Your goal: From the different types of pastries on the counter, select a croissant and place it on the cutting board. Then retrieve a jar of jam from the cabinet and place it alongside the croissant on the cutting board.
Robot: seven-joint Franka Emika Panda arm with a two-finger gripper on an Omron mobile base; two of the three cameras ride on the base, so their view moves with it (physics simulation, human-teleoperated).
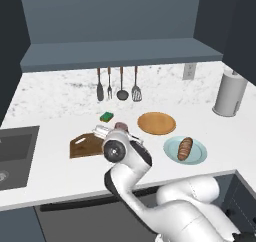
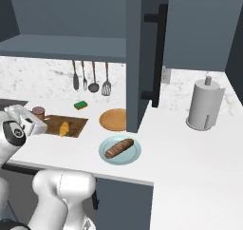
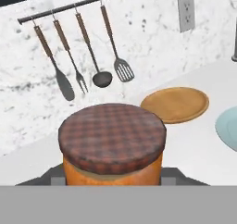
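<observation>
Pastries number two: one small golden croissant [image 2: 63, 128] lying on the cutting board [image 2: 76, 124], and one longer brown scored loaf [image 2: 119, 148] on a pale blue plate [image 2: 135, 154] near the counter's [image 2: 190, 153] front edge. There is one jar of jam [image 3: 112, 146], one cutting board, one round orange-brown plate [image 1: 156, 123] holding nothing, one green sponge [image 1: 106, 117], one white paper-towel roll [image 1: 229, 93] toward the right end of the counter, and four utensils [image 1: 119, 84] hanging on a rail against the back wall (a spatula, a fork, a ladle and a slotted turner, as far as their shapes tell).

The claw [image 1: 112, 131] hangs well above the cutting board. In the hand view the jar sits directly before the camera, its checked dark lid uppermost and orange body below; the fingers show on both sides of it, open to its width and gripping it. From the right base view the jar is up in the air, held in the hand.

The cabinet [image 1: 120, 53] shows its flat shelf ledge above the back wall, and its door [image 2: 142, 58] stands open over the counter in the right base view
</observation>
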